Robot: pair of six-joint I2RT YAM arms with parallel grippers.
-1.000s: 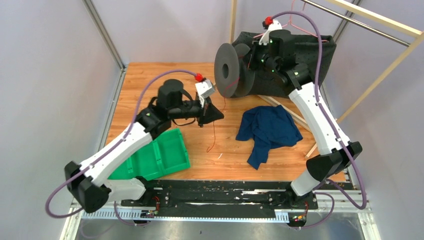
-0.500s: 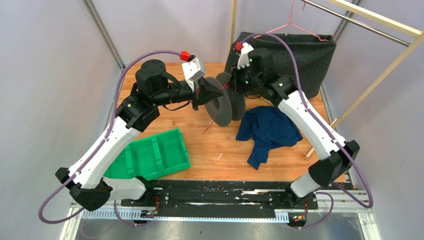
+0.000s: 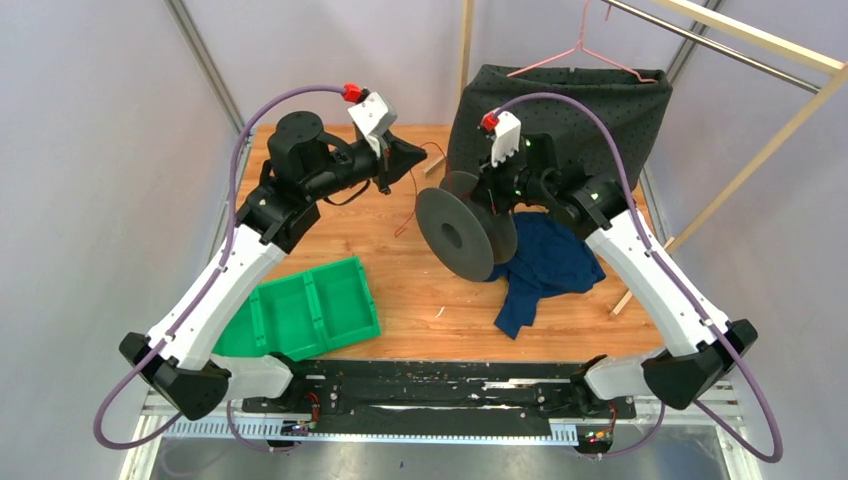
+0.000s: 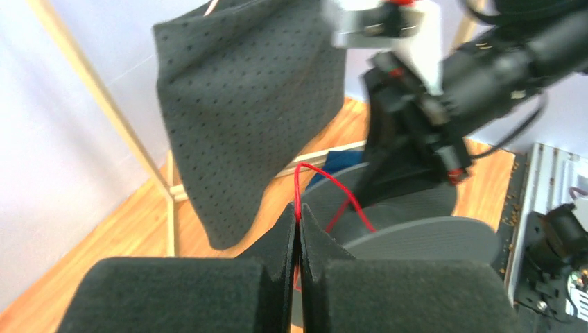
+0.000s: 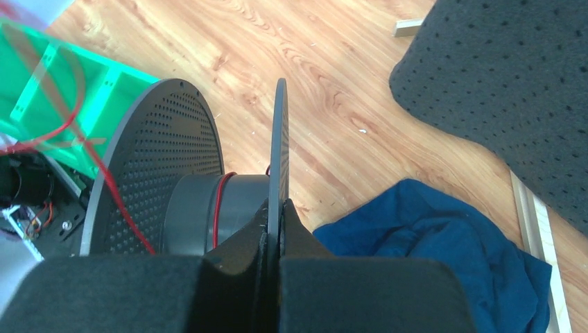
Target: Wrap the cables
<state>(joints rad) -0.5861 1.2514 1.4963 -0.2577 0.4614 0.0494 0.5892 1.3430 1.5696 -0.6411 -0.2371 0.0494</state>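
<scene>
left gripper [image 4: 298, 214], clenched on red cable [image 4: 297, 189], pulled away from spool [image 3: 456, 234]; right gripper [image 5: 279, 208] clamps the spool's flange, now lower.

Left tool [image 4: 299, 220] drew the cable [image 4: 297, 186] back; right tool [image 5: 279, 211] lowered the spool [image 5: 149, 163].

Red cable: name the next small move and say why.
Probably the left gripper should carry the red cable another turn around the spool hub: it pinches the cable, the right gripper clamps a flange, and only one turn shows on the hub.
</scene>
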